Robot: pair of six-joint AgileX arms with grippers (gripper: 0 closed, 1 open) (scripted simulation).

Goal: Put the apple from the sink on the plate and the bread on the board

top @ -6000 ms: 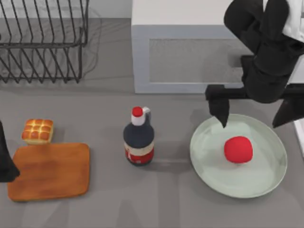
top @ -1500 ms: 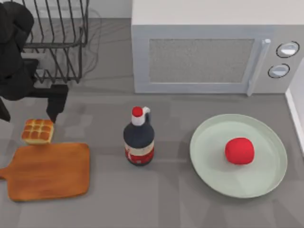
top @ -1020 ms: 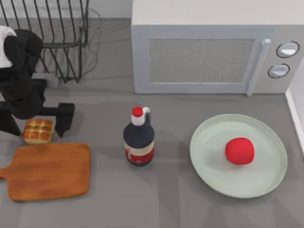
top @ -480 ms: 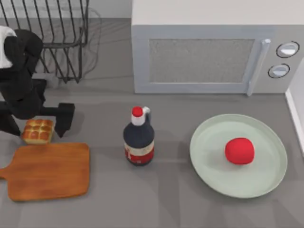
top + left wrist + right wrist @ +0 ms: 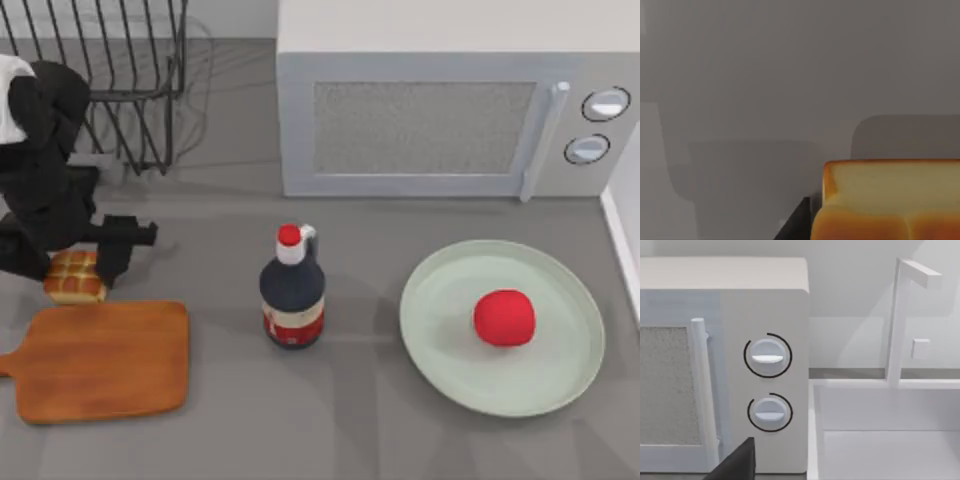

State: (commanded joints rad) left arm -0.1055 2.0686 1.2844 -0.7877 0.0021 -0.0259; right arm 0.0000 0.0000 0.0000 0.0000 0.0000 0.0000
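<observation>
Here, your left gripper (image 5: 72, 262) is down over the small golden-brown bun loaf (image 5: 72, 277) near the table's left edge, fingers narrowed against its sides; the arm hides much of it; the orange-brown wooden cutting board (image 5: 105, 360) lies just beside, its handle cut off; the small red apple (image 5: 504, 317) sits on the pale green round plate (image 5: 440, 340) toward the right edge.

Red apple (image 5: 504, 317) on a pale green plate (image 5: 440, 345). Golden-brown bread (image 5: 72, 280) with a bumpy grid top and pale sides. Orange-brown wooden board (image 5: 105, 360). Dark bottle (image 5: 292, 292) with red cap, red-and-white label. Black left claw (image 5: 70, 262). Grey surface (image 5: 350, 430). Pale grey microwave (image 5: 450, 100) with speckled door; black wire rack (image 5: 110, 80).
</observation>
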